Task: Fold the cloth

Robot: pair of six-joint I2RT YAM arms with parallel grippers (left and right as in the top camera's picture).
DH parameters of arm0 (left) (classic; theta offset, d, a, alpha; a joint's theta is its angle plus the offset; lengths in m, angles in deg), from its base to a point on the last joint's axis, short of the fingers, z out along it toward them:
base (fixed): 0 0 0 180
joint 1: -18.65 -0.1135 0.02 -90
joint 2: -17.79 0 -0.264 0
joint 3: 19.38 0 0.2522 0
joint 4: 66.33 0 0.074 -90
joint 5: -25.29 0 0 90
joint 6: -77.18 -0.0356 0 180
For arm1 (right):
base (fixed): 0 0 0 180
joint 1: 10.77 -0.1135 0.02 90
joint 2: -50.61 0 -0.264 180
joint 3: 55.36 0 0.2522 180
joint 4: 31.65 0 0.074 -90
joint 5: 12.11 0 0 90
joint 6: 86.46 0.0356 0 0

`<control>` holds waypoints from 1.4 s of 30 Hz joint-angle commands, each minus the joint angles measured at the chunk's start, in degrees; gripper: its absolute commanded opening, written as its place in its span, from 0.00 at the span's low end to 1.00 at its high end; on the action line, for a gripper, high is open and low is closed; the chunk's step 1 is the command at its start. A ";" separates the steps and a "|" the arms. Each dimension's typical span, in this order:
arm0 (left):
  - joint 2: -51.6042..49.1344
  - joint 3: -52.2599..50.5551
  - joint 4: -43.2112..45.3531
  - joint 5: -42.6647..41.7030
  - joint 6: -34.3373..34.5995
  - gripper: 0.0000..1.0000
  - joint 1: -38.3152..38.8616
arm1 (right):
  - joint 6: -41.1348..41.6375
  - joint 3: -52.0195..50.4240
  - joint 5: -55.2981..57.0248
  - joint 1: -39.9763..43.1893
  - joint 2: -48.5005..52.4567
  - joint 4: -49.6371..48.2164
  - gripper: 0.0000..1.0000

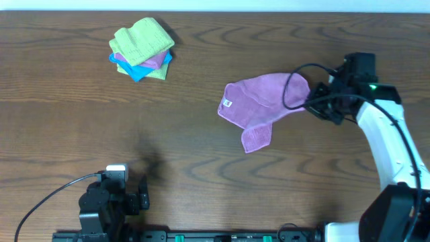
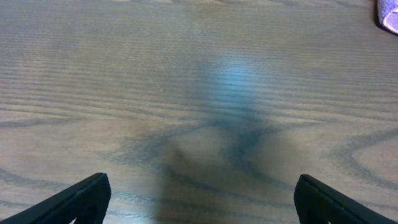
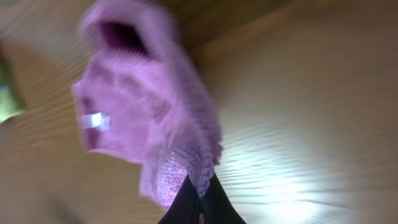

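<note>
Right now the right gripper point(image 3: 200, 202) pinches the lilac cloth point(image 1: 262, 101) by its edge, fingers pressed together on it; the left gripper point(image 2: 202, 186) hangs spread wide over the table point(image 1: 201, 168).

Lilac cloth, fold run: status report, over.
Right gripper shut on lilac cloth at its right edge. Left gripper open, empty, over bare table. Cloth crumpled, not yet folded. Stack of other cloths far corner, not in the way.
</note>
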 commanded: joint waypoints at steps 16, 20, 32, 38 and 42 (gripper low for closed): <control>0.37 -1.05 2.78 -1.57 0.35 0.95 0.28 | -5.31 0.37 17.77 10.03 -0.98 -0.98 0.01; 0.31 -1.05 9.14 -9.05 1.75 0.95 0.28 | -6.05 0.37 18.67 10.03 -0.98 -1.31 0.01; -22.32 9.27 16.63 -21.49 10.82 0.95 0.31 | -6.14 0.37 19.12 10.03 -0.98 -1.79 0.02; -42.51 24.17 13.35 -23.23 10.45 0.95 1.18 | -6.75 0.39 20.37 10.03 -0.98 -1.81 0.62; -52.76 32.92 11.65 -25.14 10.32 0.95 2.62 | -13.16 0.39 17.05 10.01 -0.98 -2.71 0.66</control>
